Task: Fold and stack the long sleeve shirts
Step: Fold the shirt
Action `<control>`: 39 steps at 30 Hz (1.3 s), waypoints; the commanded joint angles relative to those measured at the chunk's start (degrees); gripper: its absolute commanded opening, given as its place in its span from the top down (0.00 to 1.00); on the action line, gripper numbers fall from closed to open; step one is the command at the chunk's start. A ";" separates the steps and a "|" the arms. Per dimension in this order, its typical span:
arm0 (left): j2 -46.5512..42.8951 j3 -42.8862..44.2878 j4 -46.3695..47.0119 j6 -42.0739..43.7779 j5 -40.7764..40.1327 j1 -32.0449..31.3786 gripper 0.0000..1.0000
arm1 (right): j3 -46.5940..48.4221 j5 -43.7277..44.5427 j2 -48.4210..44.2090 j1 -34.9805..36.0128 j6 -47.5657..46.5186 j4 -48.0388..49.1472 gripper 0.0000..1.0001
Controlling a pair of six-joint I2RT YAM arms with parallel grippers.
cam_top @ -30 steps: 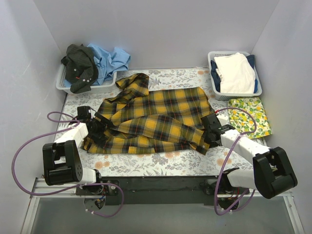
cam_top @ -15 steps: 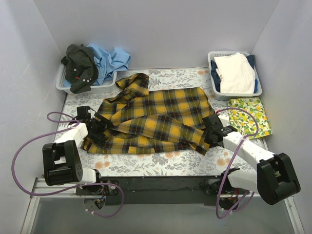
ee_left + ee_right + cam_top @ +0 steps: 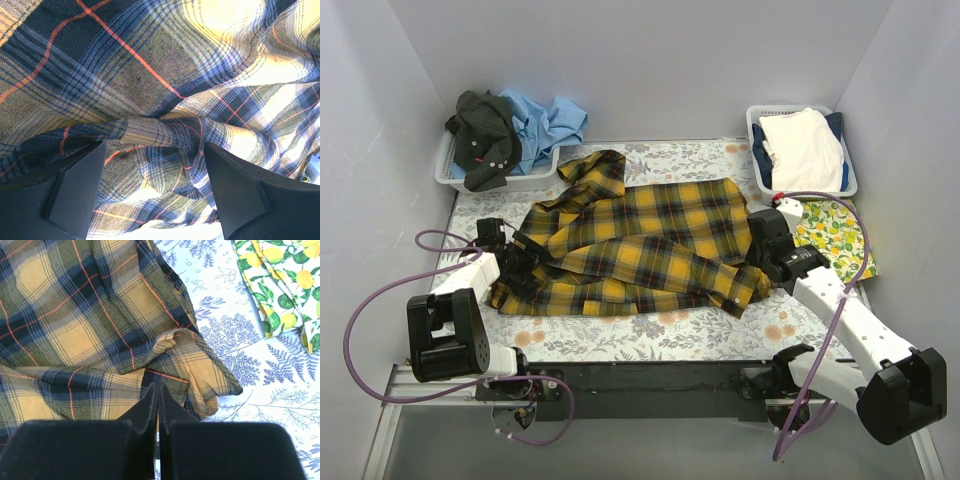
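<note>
Yellow-and-black plaid flannel shirt [image 3: 640,240], spread rumpled across the middle of the fern-and-flower table cover [image 3: 620,335], collar toward the far left.

From overhead only:
- left gripper [image 3: 523,265] low on the shirt's left edge
- white basket [image 3: 448,178] at the far left corner, with a dark shirt [image 3: 480,130] and a light blue shirt [image 3: 548,120] heaped in it
- second basket [image 3: 848,185] at the far right, holding folded white cloth [image 3: 805,150]

Lemon-print cloth [image 3: 835,240] flat just beside that basket, caught by the right wrist as well.

From the left wrist only: thin red lines in the weave, and fingers [image 3: 75,195] wide apart either side of a raised fold, not closed on it.

From the right wrist only: right gripper [image 3: 158,392] with fingers pressed flat together, no cloth seen between them, over the shirt's right-hand corner near bare cover.

Plain grey walls on three sides.

Against a second ago: right arm swung toward the far right, off the shirt's near-right corner, that corner now uncovered. Left arm and shirt as before.
</note>
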 commanded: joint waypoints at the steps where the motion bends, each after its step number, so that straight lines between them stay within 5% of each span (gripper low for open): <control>1: -1.42 -0.51 -1.31 0.74 -0.95 0.48 0.21 | 1.64 -1.32 3.04 0.03 -1.38 -0.44 0.93; 5: -1.68 -0.60 -1.31 0.56 -0.86 0.39 0.21 | -1.62 -2.82 4.27 -0.05 0.03 0.70 0.57; 21: -1.42 -0.51 -1.57 0.38 -0.77 0.48 0.21 | -6.72 -9.58 16.66 -4.54 -2.42 9.49 0.46; 25: -1.07 -0.25 -1.66 0.56 -0.86 0.47 0.21 | -6.98 -10.72 18.43 -4.63 -2.77 10.37 0.54; 31: -0.98 -0.16 -1.75 0.65 -1.04 0.47 0.21 | -7.16 -10.64 17.20 -4.63 -2.34 10.29 0.91; 39: -0.72 -0.25 -1.84 0.74 -1.48 0.56 0.21 | -3.56 -7.92 9.13 -4.63 -2.51 4.31 0.99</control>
